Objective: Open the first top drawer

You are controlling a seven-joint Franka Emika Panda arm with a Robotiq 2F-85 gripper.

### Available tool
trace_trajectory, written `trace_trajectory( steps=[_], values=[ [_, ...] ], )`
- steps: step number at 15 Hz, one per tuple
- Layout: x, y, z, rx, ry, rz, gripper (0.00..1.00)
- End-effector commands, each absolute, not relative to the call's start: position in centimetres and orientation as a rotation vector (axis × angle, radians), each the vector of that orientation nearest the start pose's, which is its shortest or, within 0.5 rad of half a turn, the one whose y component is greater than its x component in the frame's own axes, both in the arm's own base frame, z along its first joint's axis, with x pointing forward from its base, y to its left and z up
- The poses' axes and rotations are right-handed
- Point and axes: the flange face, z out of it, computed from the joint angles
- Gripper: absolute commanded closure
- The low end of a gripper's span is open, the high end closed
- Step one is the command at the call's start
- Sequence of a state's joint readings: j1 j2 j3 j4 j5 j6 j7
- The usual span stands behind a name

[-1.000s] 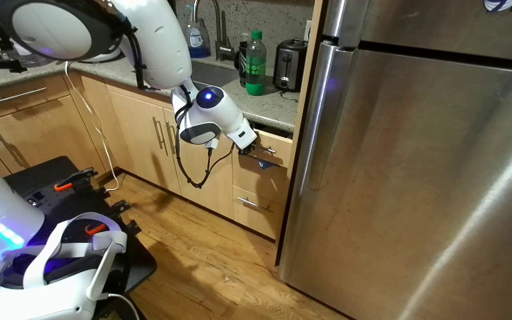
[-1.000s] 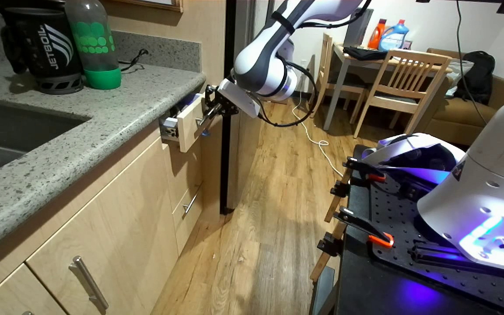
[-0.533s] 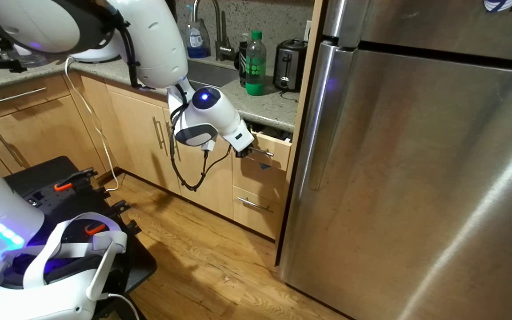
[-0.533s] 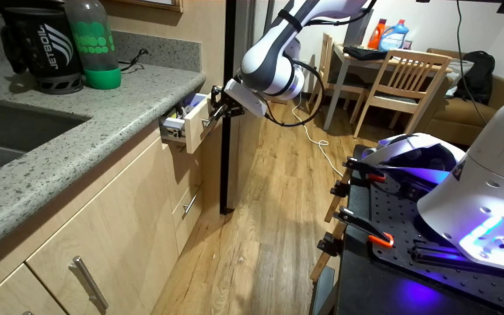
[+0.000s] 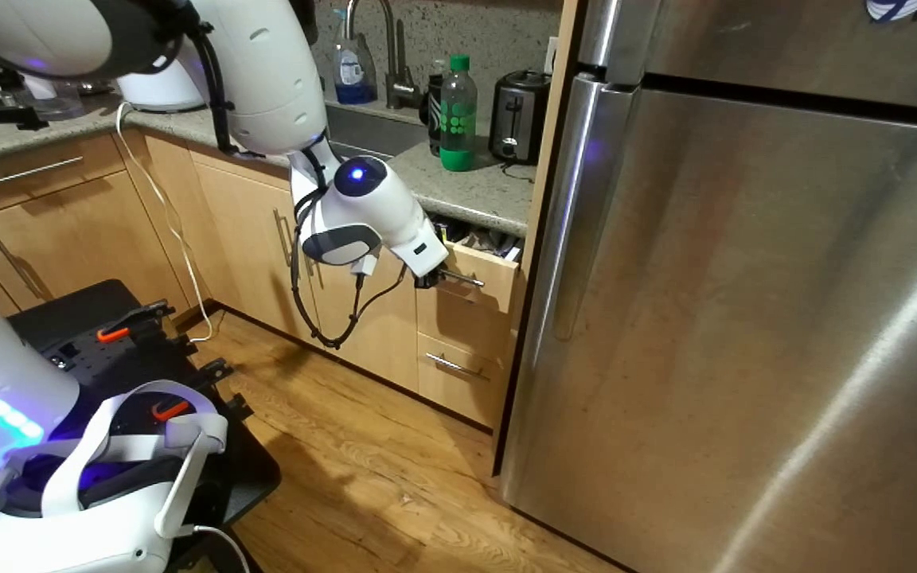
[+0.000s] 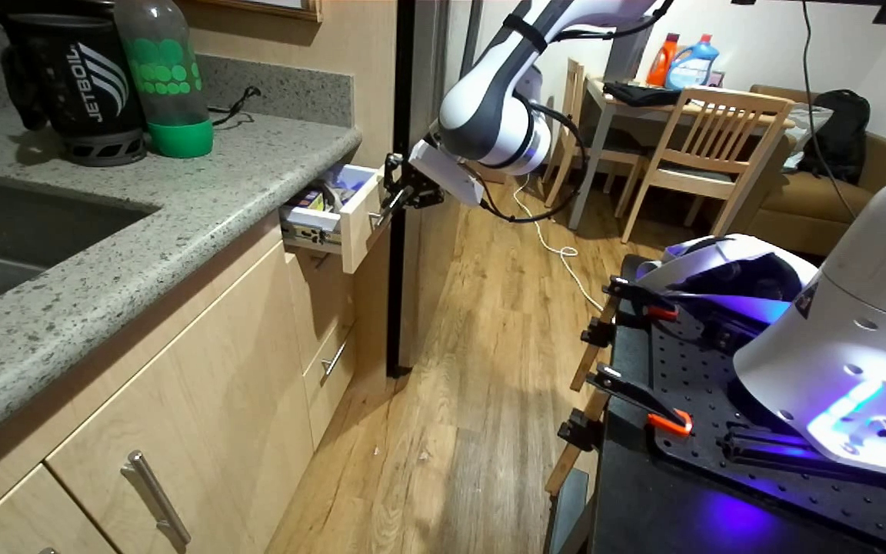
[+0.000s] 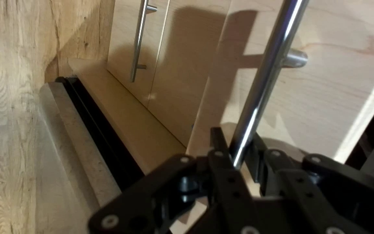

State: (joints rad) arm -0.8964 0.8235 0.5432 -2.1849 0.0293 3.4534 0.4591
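- First top drawer (image 6: 358, 231): before the gripper (image 7: 238, 142), standing partway out of its stack, its light-wood front facing the gripper.
- Silver bar handle (image 7: 265, 81) of that drawer: pinched between the gripper's fingertips (image 7: 218, 137), one on each side of the bar.
- Utensils and other small things (image 6: 330, 197): in the drawer, across its front from the gripper; single pieces are too small to tell.
- Lowest drawer front (image 6: 328, 396): below the gripper, flush with the stack.
- Granite countertop (image 6: 281, 146): higher than the gripper, over the drawer's inner part.
- Green-capped bottle (image 5: 458, 115) and toaster (image 5: 517, 115): on the countertop, well back from the gripper.
- Stainless-steel refrigerator (image 5: 745, 278): right of the gripper in an exterior view.
- White VR headset (image 5: 76, 525): well apart from the gripper, on the black table (image 6: 643, 508).
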Motion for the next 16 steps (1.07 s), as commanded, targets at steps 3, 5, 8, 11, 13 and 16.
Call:
trace_trajectory(
  steps=[3, 5, 8, 11, 13, 16],
  values=[
    [51.0, -18.9, 10.0, -2.328, 1.386, -0.618, 0.95],
    [50.7, -18.7, 9.8, -2.335, 1.386, -0.59, 0.95],
    [50.1, -18.4, 9.6, -2.346, 1.383, -0.572, 0.95],
    [49.3, -18.4, 9.3, -2.355, 1.387, -0.564, 0.95],
    [48.8, -18.3, 9.1, -2.357, 1.391, -0.556, 0.95],
    [48.0, -18.1, 8.6, -2.362, 1.397, -0.545, 0.95]
  ],
)
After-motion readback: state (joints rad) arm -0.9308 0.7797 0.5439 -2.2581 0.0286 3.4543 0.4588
